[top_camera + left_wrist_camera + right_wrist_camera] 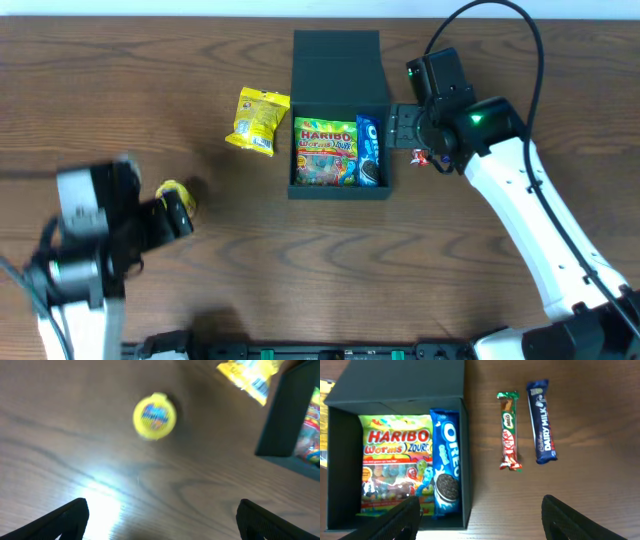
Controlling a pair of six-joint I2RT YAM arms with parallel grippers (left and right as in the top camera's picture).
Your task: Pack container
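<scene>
Hovering over the brown wood-grain table [150, 60], both jaws gape empty.

overhead: straight down, far | left wrist: low, tilted | right wrist: downward, near | all share container [338, 65]

The tabletop [580, 495] is dark wood grain, smooth, with a soft glare where light strikes it. The container [395, 385] looks like matt card. The Haribo bag [395, 465] and Oreo packet [446, 465] are glossy plastic film. The Kit Kat bar [509, 430] and Dairy Milk bar [542, 422] have shiny wrappers. The right arm shell [530, 220] is smooth white plastic.
</scene>
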